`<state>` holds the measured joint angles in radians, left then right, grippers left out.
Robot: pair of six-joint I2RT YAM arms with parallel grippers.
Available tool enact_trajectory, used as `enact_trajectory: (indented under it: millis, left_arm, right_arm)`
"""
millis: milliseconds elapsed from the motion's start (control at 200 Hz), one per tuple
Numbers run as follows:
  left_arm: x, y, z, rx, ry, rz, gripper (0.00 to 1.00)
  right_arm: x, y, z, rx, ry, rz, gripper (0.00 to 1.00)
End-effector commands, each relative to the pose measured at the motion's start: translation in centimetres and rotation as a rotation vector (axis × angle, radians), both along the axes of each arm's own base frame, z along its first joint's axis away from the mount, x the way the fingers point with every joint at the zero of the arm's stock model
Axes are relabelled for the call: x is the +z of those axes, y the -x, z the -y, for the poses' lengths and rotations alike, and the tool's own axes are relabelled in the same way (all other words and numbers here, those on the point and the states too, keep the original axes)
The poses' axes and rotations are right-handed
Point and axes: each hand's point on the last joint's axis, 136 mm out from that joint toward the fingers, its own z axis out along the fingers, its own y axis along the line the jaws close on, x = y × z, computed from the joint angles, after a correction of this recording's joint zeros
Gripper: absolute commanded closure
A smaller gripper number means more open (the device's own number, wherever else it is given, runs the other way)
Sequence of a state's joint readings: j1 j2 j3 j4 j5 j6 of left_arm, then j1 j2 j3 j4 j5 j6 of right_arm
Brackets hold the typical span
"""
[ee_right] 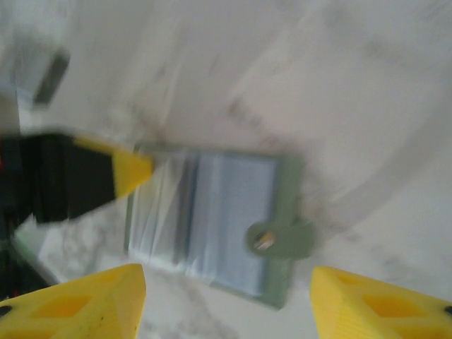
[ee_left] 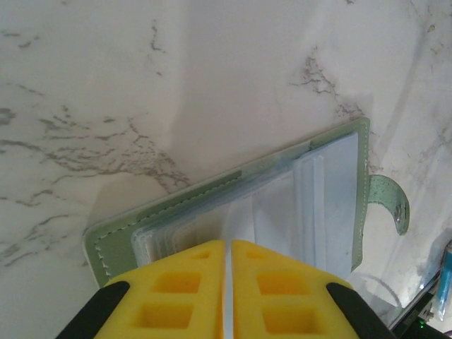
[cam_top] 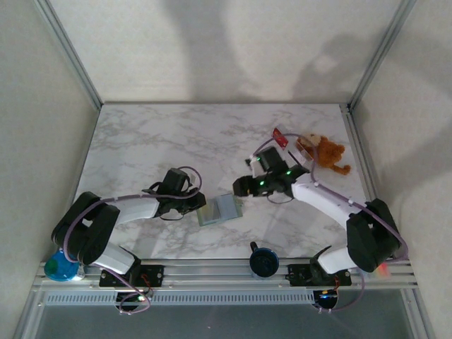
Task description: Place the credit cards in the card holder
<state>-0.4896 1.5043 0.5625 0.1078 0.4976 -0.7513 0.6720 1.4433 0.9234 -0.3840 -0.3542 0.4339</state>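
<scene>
Clearly the left end effector [ee_left: 227,247] is clenched. Its yellow fingers press together over the near edge of the open card holder [ee_left: 296,198], apparently pinching a clear sleeve. The right end effector [ee_right: 227,279] is released, its fingers spread wide and empty, hovering just above the same holder. The holder's clasp tab [ee_right: 279,239] points toward the right of that wrist view. Seen from overhead, the holder lies at lower centre of the table [cam_top: 155,141], between the two end effectors, with its long axis roughly left to right. The red card [cam_top: 282,138] lies well apart at the upper right, just beside the plush toy [cam_top: 326,152], and its long axis slants down to the right. The other card is too small to tell there. The right arm is much nearer the red card, but it likely goes down and left to the holder next, while the left stays on it.
</scene>
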Motion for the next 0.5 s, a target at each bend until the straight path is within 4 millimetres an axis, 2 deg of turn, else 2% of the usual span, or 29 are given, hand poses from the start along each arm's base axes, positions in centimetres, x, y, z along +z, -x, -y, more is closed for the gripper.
enact_trajectory:
  millis: [0,75,250,496]
  left_arm:
    - [-1.4,-0.2,-0.9,0.015,-0.075,-0.025,0.9]
    - [-1.7,-0.3,-0.9,0.021,-0.078,-0.033,0.91]
    - [-1.8,-0.1,-1.0,0.022,-0.088,-0.041,0.92]
    - [-1.5,0.4,-1.4,0.029,-0.086,-0.039,0.92]
  right_arm:
    - [-2.6,2.4,-2.1,0.042,-0.026,-0.078,0.36]
    - [-4.1,3.4,-3.1,0.067,-0.008,-0.099,0.36]
    - [-6.9,3.2,-3.6,0.062,0.03,-0.13,0.36]
    - [-8.1,3.5,-3.9,0.064,0.055,-0.138,0.37]
